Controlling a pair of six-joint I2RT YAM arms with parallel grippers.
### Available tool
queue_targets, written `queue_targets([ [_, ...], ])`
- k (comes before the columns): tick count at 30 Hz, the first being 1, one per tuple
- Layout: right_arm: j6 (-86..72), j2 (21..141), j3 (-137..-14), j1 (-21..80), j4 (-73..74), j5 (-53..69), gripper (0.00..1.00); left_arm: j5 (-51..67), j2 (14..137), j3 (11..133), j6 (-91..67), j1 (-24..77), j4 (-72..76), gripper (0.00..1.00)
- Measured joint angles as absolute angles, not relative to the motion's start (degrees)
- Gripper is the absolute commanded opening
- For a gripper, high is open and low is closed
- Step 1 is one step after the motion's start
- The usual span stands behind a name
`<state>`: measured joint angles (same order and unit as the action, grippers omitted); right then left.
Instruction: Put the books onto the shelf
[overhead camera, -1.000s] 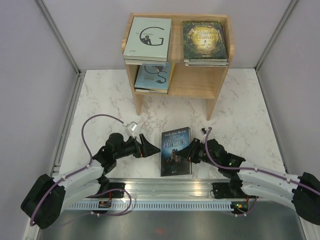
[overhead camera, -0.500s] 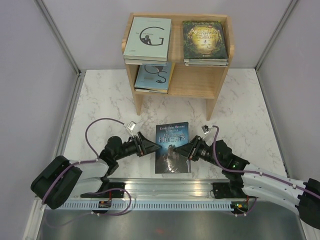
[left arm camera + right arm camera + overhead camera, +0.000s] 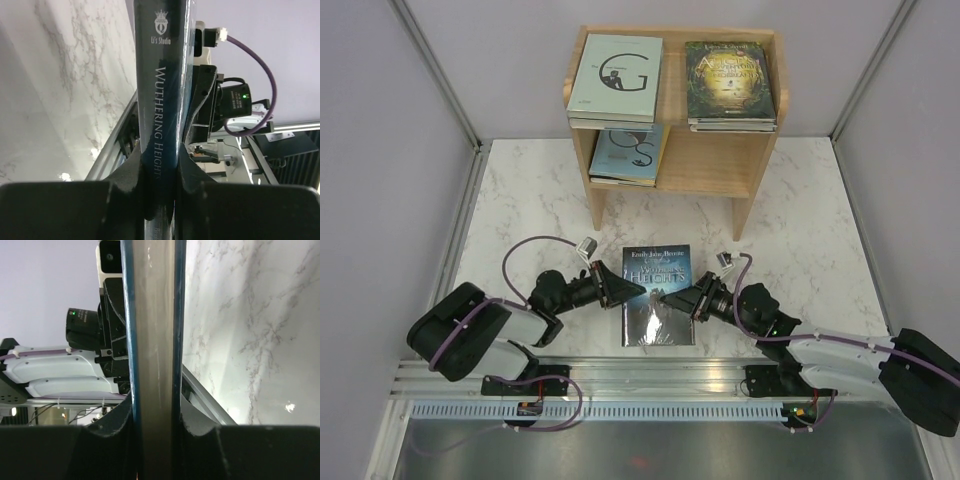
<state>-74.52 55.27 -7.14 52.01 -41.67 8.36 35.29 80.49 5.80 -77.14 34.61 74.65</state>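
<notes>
While left end effector (image 3: 630, 291) and right end effector (image 3: 670, 297) clench it, the dark blue book (image 3: 658, 300) faces up near the arm bases.
Its spine, in the left's grip, reads "Wuthering Heights" and "Li's Studio"; the right holds the page edge. Open marble bench (image 3: 805, 235) runs on to the shelf (image 3: 715, 160), topped by the "G" book (image 3: 616, 78) and a green-gold book (image 3: 729, 80).

I see a dark blue book (image 3: 658, 325) before the light-wood shelf (image 3: 715, 160). Atop the shelf are a pale green book (image 3: 616, 78) with a black G and a green-gold book (image 3: 729, 82). The table (image 3: 800, 220) is white, grey-veined.
</notes>
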Motion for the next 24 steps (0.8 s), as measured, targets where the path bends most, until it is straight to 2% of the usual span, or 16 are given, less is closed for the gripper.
queue_targets([
  [1, -75.0, 55.9, -6.9, 51.9, -43.3, 8.4, 0.0, 35.2, 80.5, 5.8, -78.1, 34.5, 75.5, 0.02],
  [2, -75.4, 56.3, -6.9, 51.9, -44.5, 8.4, 0.05, 35.2, 80.5, 5.8, -78.4, 34.3, 76.3, 0.02],
  [3, -75.5, 56.5, -6.9, 51.9, -45.1, 8.4, 0.17, 35.1, 80.4, 5.7, -78.6, 34.3, 76.9, 0.02],
  [4, -75.5, 56.6, -6.9, 51.9, -45.5, 8.4, 0.54, 35.0, 80.3, 5.7, -78.7, 34.2, 77.1, 0.02],
  [5, -75.3, 56.5, -6.9, 51.9, -45.4, 8.4, 0.7, 34.9, 80.0, 5.5, -78.8, 34.2, 77.2, 0.02],
  [7, -75.4, 55.6, -6.9, 52.2, -45.2, 8.7, 0.92, 34.5, 79.2, 5.3, -78.5, 34.5, 76.3, 0.02],
  [12, -75.2, 47.9, -5.8, 52.7, -42.2, 8.5, 0.95, 32.8, 73.9, 4.6, -77.5, 34.9, 72.3, 0.02],
  [18, -75.5, 36.7, -3.0, 52.7, -38.1, 7.1, 0.84, 29.6, 61.0, 6.5, -72.6, 34.9, 58.7, 0.02],
  [24, -75.4, 29.4, -2.6, 52.7, -31.1, 5.3, 0.67, 28.3, 55.4, 9.1, -70.0, 35.2, 49.0, 0.02],
])
